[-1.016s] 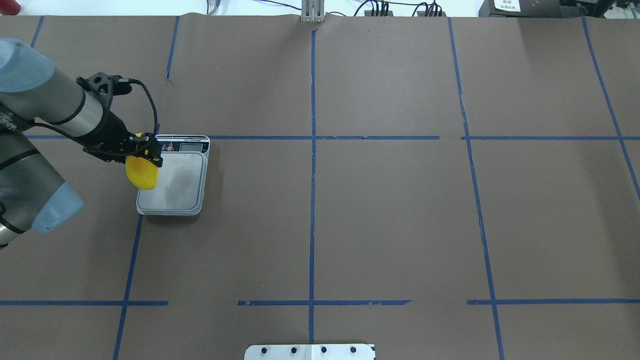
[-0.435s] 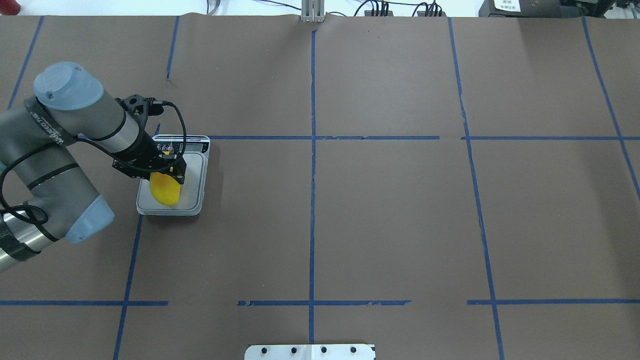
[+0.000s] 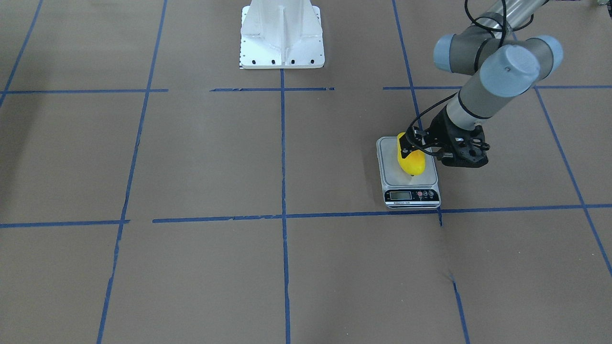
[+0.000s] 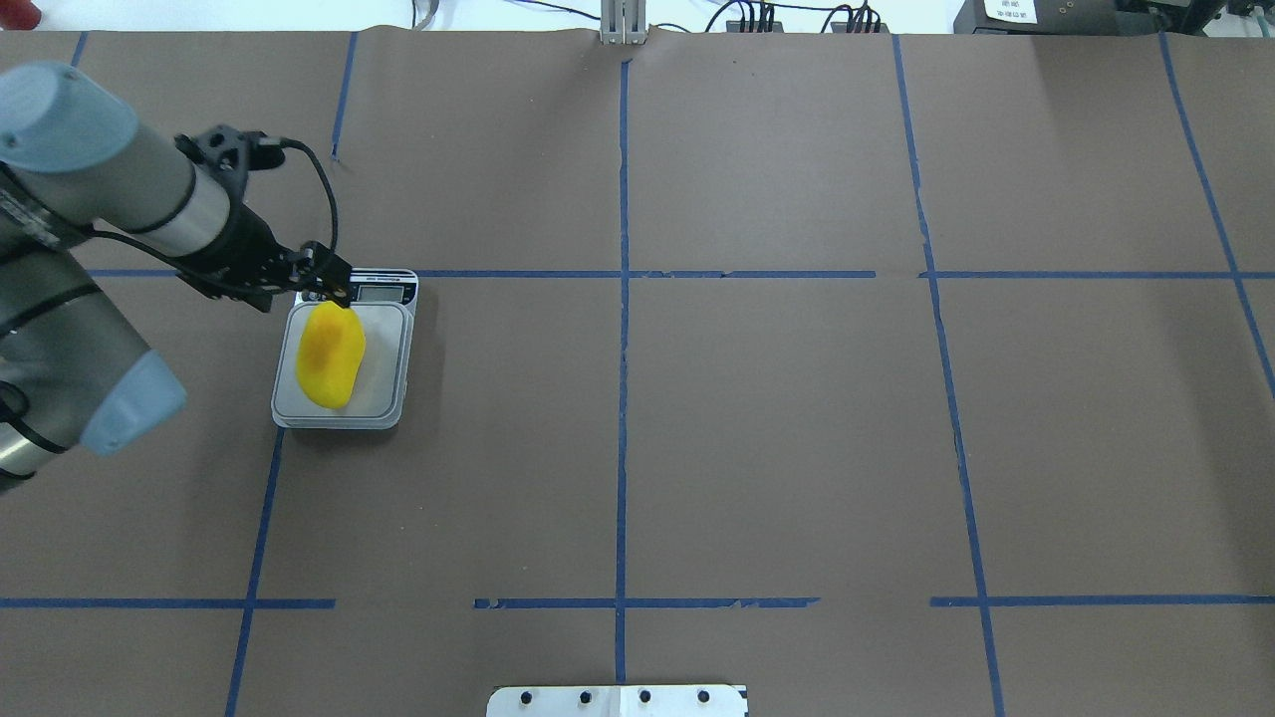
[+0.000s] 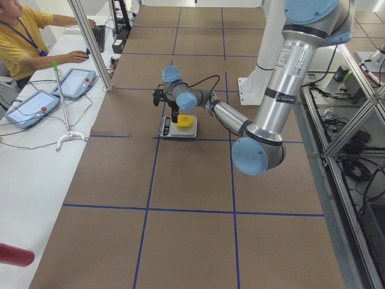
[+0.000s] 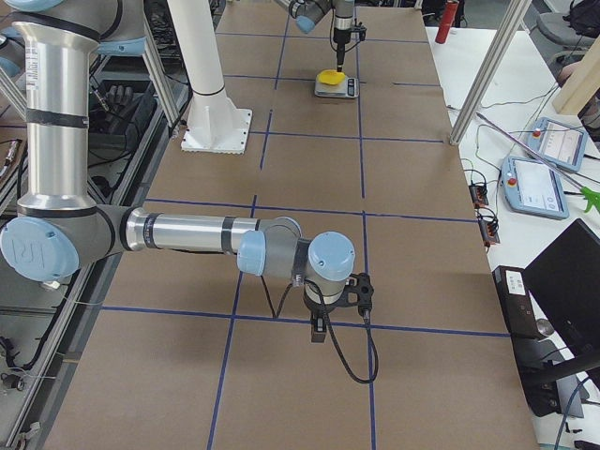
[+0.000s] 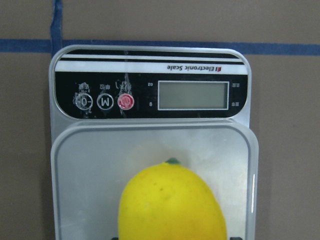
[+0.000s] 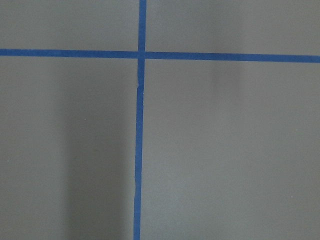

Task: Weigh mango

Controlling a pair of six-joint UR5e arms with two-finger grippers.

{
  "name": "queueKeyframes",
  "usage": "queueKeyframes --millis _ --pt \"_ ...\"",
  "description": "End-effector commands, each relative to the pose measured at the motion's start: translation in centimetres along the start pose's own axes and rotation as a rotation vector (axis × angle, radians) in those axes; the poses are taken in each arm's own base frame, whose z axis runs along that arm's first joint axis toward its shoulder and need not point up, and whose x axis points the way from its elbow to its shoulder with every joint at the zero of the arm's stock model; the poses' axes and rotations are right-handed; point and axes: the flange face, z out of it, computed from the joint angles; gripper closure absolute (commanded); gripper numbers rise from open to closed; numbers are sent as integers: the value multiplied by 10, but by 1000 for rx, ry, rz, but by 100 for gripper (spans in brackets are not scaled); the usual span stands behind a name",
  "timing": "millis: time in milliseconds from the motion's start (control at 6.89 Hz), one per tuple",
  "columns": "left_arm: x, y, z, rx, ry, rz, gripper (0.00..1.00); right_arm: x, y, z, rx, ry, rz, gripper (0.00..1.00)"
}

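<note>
One change: the mango [image 4: 331, 356], pinched above the scale [image 4: 388, 383] a moment ago, now lies free on its platform, my left gripper [image 4: 339, 284] lifted clear with jaws spread, the right gripper [image 6: 319, 330] jaws I cannot tell, so weighing can begin.

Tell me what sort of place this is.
Probably a robotics lab workcell: a table papered brown and gridded with blue tape, an operator at a side bench with teach pendants, and a large robot arm.
</note>
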Motion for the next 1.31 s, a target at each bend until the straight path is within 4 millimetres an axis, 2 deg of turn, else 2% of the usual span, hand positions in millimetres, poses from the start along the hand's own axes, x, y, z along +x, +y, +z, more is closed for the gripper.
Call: queueKeyframes --millis 0,145,290,581,726,1016,1161 --pt "-118 2 -76 75 -96 190 0 0 0 0 0 0 0 0" --pt "-200 21 -102 73 -159 288 0 0 0 0 0 0 0 0" --pt "-265 24 -130 53 -168 301 0 0 0 0 0 0 0 0" --pt "-385 28 -196 -2 -215 282 0 0 0 0 0 0 0 0" --pt "-430 38 -211 -22 -209 245 0 0 0 0 0 0 0 0" --pt "-445 55 -202 -41 -151 149 0 0 0 0 0 0 0 0" --pt "-443 56 -204 -34 -154 131 0 0 0 0 0 0 0 0"
